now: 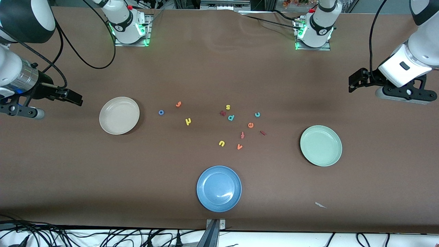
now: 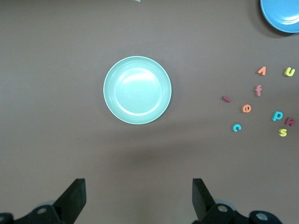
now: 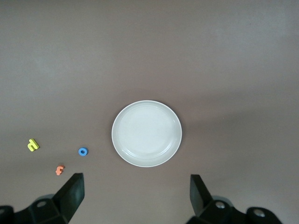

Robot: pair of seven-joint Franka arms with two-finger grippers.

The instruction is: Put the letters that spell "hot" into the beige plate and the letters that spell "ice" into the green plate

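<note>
The beige plate (image 1: 119, 115) (image 3: 146, 133) lies toward the right arm's end with nothing in it. Beside it on the table are the blue o (image 1: 161, 112) (image 3: 83, 151), orange t (image 1: 178, 104) (image 3: 59, 170) and yellow h (image 1: 188, 121) (image 3: 32, 144). The green plate (image 1: 321, 145) (image 2: 137, 90) lies bare toward the left arm's end. The teal c (image 1: 257, 114) (image 2: 237, 127), orange e (image 1: 250, 125) (image 2: 246, 108) and dark red i (image 1: 263, 133) (image 2: 226, 99) lie between the plates. My right gripper (image 1: 76, 97) (image 3: 136, 193) hangs open over the table's end by the beige plate. My left gripper (image 1: 353, 82) (image 2: 139, 196) hangs open over the other end.
A blue plate (image 1: 219, 188) sits nearest the front camera. Other loose letters lie mid-table: yellow s (image 1: 228, 107), teal p (image 1: 231, 117), a dark red letter (image 1: 223, 113), red-orange f (image 1: 242, 135), yellow u (image 1: 221, 143), orange v (image 1: 239, 146). A white scrap (image 1: 320, 205) lies near the front edge.
</note>
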